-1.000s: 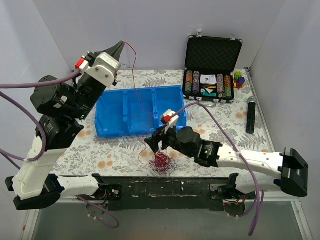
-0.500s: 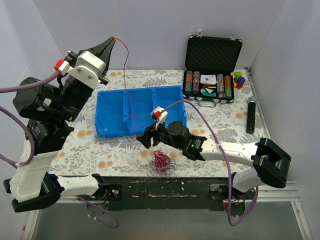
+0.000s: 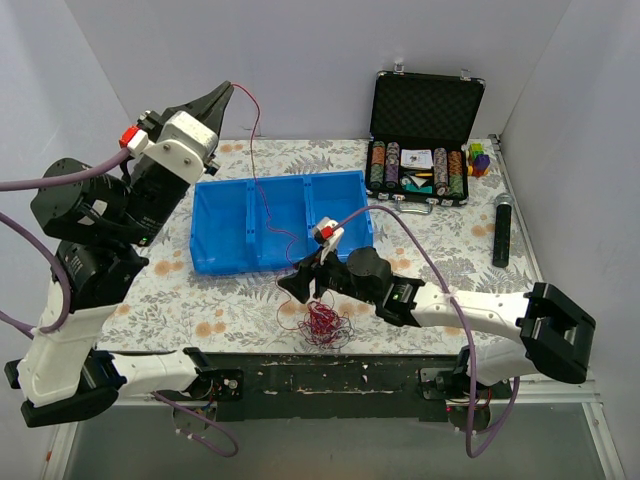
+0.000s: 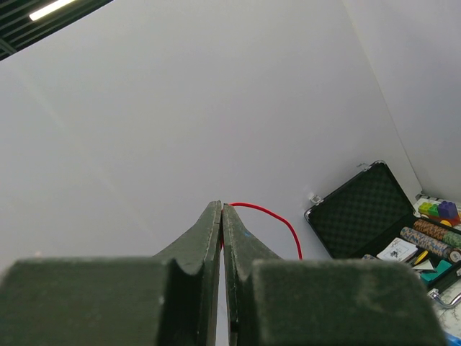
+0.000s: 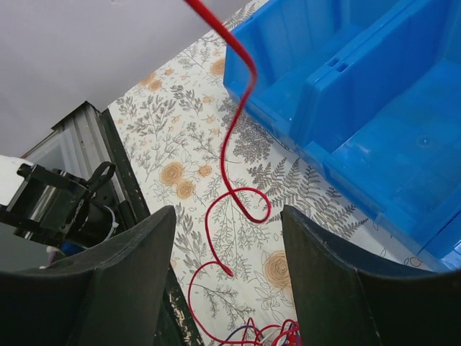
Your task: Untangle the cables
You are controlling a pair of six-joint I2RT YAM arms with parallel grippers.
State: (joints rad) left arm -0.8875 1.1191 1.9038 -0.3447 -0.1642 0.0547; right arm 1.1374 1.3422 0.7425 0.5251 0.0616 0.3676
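Observation:
A tangle of thin red, dark and white cables [image 3: 323,324] lies on the floral table near its front edge. My left gripper [image 3: 227,90] is raised high at the back left and shut on one red cable [image 3: 256,160], which hangs down over the blue bin to the table. In the left wrist view the jaws [image 4: 222,205] pinch that red cable [image 4: 277,220]. My right gripper [image 3: 300,283] is open and empty, just above and left of the tangle. In the right wrist view the hanging red cable [image 5: 234,144] curls above the table between my open fingers [image 5: 137,267].
A blue three-compartment bin [image 3: 352,188] sits behind the tangle; its wall shows in the right wrist view [image 5: 338,94]. An open black case of poker chips [image 3: 425,135] stands at the back right, with a black cylinder [image 3: 502,230] and small coloured blocks [image 3: 480,158] nearby.
My left gripper has stayed high with the red cable, shifting a little. My right gripper swung left, then back slightly, and now hovers beside the tangle.

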